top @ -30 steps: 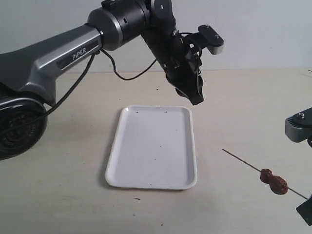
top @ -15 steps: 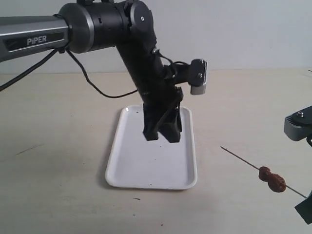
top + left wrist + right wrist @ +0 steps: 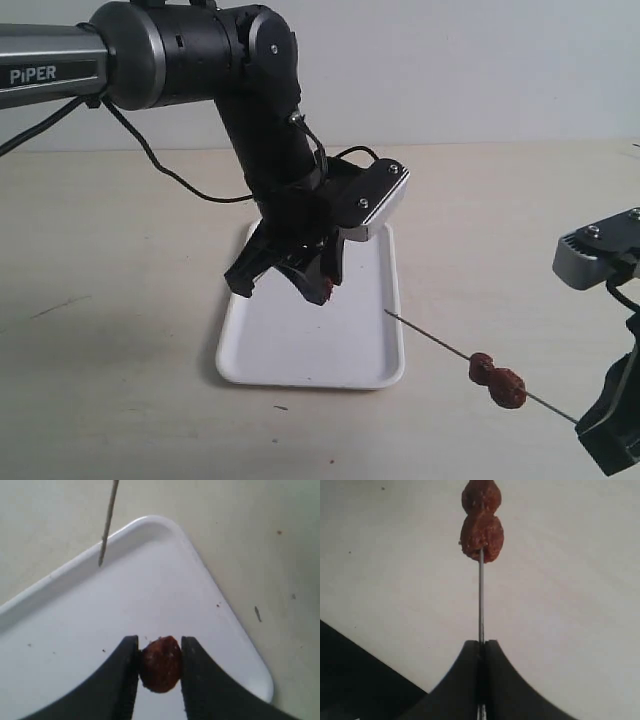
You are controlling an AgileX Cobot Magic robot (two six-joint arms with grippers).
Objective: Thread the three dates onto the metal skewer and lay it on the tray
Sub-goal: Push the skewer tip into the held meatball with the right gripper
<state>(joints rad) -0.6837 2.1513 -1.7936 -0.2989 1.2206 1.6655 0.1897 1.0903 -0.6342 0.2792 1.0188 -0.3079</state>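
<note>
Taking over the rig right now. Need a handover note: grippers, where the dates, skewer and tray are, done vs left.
Left gripper: shut on the third date, held above the tray.
Right gripper: shut on the metal skewer, whose free tip points toward the tray and sits near its rim.
Done: two dates threaded, touching each other, nearer the gripped end.
Left: push the third date onto the tip, then lay the skewer on the tray.
</note>
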